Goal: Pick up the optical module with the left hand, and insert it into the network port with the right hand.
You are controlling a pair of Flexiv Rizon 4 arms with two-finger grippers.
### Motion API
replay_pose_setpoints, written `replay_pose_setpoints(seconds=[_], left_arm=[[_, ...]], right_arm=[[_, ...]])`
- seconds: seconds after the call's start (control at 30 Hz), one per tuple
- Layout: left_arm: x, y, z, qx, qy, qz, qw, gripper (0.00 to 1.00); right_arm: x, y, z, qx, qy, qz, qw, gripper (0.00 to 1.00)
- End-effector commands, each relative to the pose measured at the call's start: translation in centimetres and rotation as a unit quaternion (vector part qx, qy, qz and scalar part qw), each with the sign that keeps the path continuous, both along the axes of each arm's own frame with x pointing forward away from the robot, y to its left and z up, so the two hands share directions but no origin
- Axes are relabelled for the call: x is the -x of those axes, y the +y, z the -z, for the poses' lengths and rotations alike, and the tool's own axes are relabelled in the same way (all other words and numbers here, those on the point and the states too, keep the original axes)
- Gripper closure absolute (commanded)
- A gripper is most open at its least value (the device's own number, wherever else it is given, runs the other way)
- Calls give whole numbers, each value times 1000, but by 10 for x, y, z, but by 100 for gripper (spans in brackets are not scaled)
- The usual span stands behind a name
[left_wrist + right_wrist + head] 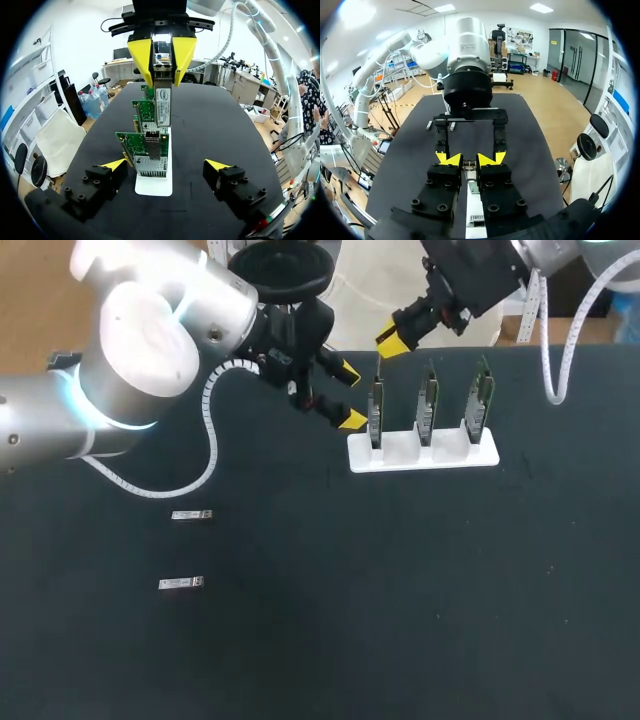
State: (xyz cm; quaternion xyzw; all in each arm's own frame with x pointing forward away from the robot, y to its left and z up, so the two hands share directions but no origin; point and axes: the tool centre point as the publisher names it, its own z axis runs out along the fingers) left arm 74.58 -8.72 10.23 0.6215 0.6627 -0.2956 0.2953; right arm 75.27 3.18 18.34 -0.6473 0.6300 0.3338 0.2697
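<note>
My right gripper [162, 62] hangs over the white holder [420, 457], shut on a silver optical module [162, 102] that points straight down. The module's lower end is just above the port of the nearest green network card [150, 145], the leftmost card [376, 410] in the head view. In the right wrist view the module [468, 165] sits pinched between the yellow tips of my right gripper [469, 160]. My left gripper [350, 395] stands open just left of the holder, facing the cards, with nothing between its fingers [114, 164].
Two more network cards [428, 400] [481, 395] stand upright in the same holder. Two spare modules [191, 514] [181, 583] lie on the black table at the left. My left arm's white cable [205, 440] loops down over the table.
</note>
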Motion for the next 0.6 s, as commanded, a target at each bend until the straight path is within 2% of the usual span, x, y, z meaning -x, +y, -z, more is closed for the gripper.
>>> replay_pose_setpoints(seconds=[0.03,0.6], left_arm=[[-1,-1,-1,-3,2,0,1000,0],[-1,-1,-1,-3,2,0,1000,0]], right_arm=[[-5,5,1,9,1,-6,1000,100],[-11,5,9,28,-3,-2,1000,100]])
